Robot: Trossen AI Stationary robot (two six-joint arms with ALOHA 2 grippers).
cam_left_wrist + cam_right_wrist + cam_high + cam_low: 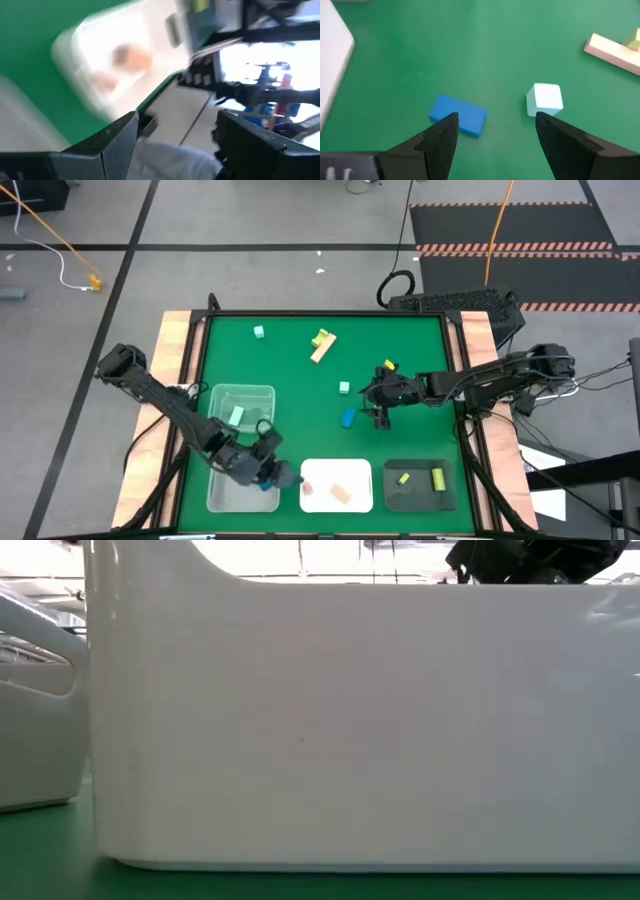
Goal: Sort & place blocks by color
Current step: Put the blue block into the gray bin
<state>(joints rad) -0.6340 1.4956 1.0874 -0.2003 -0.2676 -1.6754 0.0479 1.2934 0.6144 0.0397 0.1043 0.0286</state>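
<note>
Sorting looks roughly half done, judging by what lies in the trays and what is loose on the green table [300, 380].

Left first: the left gripper [283, 476] hangs over the near right corner of the clear tray [240, 392], fingers spread and nothing between them. Behind it in a second clear tray lies a mint block [236, 415]; something blue shows just under the gripper, too hidden to name. Immediately to its right sits the white tray [336, 468] holding two tan blocks [342, 494].

Beyond that, the dark tray [420, 496] carries two yellow-green blocks [437, 478].

The right gripper [495, 131] hovers above the mat with fingers apart, empty. A blue block [458, 116] lies by one finger, a mint cube [544, 98] by the other.

Left to sort: those two, another mint cube [259, 332] at the far side, and a tan bar [322, 348] with a yellow-green piece [322, 337] touching it.
</note>
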